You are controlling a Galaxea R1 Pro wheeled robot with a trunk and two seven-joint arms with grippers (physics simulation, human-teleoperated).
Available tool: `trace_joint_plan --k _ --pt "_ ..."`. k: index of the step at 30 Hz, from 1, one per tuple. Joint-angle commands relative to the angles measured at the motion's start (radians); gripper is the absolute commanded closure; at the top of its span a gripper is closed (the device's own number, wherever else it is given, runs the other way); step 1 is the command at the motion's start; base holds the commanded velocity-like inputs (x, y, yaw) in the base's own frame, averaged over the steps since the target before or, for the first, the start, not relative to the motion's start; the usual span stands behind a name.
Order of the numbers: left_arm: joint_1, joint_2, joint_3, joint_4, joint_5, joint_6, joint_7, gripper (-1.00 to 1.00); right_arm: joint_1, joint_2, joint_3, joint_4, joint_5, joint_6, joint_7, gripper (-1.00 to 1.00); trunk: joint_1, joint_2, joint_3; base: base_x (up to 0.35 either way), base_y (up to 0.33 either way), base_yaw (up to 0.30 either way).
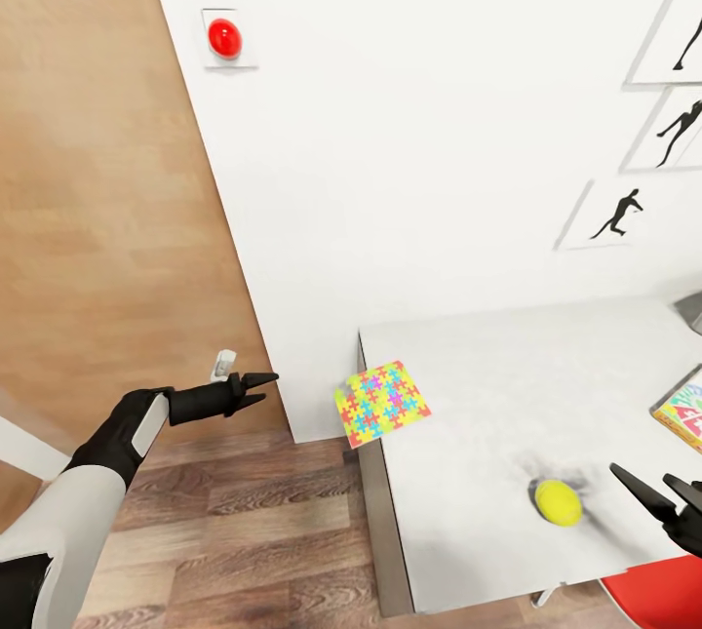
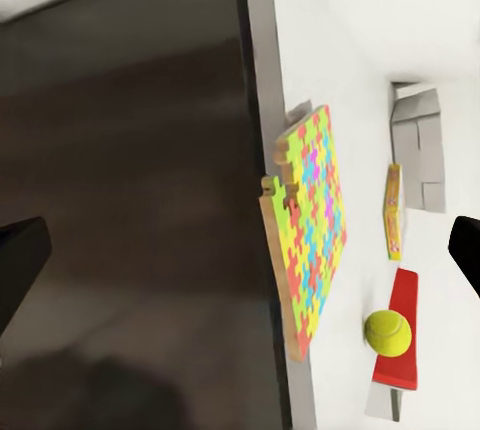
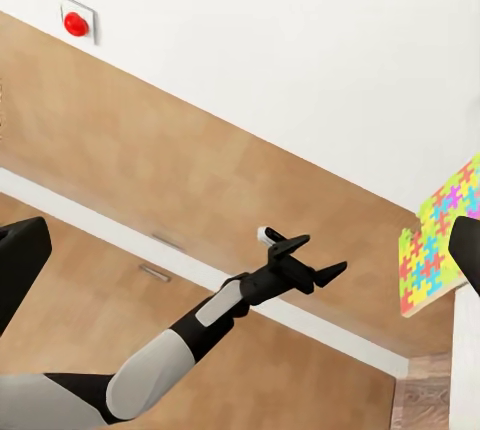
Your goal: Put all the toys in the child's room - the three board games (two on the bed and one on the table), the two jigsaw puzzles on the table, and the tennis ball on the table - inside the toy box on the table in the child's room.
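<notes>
Mottled pale table (image 1: 507, 366) | thin square puzzle (image 1: 381, 402) overhanging edge | round ball (image 1: 558, 502) | both hands (image 1: 255, 388) (image 1: 658, 492) spread, empty

Board game (image 1: 682, 410) cut by right edge, right claw (image 1: 671, 494) partly out of frame

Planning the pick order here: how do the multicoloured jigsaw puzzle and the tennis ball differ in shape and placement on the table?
The jigsaw puzzle is a thin flat square in many bright colours; the tennis ball is a small round plain yellow-green thing. The jigsaw puzzle sticks out past the table corner; the tennis ball sits well in from that edge, close to the right gripper. Both lie on the table, and neither is held.
</notes>
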Motion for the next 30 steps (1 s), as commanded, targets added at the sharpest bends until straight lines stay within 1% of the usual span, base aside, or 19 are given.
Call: trace_joint_plan --k 1,9,15,22,30 --pt "-0.001 0.000 0.001 0.000 0.001 0.005 -0.002 -1.00 0.001 -0.001 0.000 -0.001 -0.007 0.007 0.001 -1.00 0.004 -0.008 -0.004 0.000 0.000 0.000" --pt "0.001 0.000 0.001 0.000 0.001 0.005 -0.002 -1.00 0.001 -0.001 -0.005 -0.001 -0.006 0.008 0.061 -1.00 0.004 -0.008 -0.004 0.000 0.000 -0.011" --pt "0.001 0.000 0.002 0.000 0.001 0.005 -0.002 -1.00 0.003 -0.001 -0.020 0.000 -0.003 0.008 0.109 -1.00 0.004 -0.008 0.000 0.000 0.000 -0.107" --pt "0.001 0.000 0.001 0.000 0.002 0.005 -0.002 -1.00 0.004 0.000 -0.033 0.001 -0.001 0.017 0.135 -1.00 0.004 -0.008 0.008 0.000 0.000 -0.169" --pt "0.001 0.000 0.000 0.000 0.002 0.003 -0.002 -1.00 0.004 0.000 -0.048 0.001 -0.001 0.032 0.145 -1.00 0.004 -0.008 0.017 0.000 0.000 -0.193"
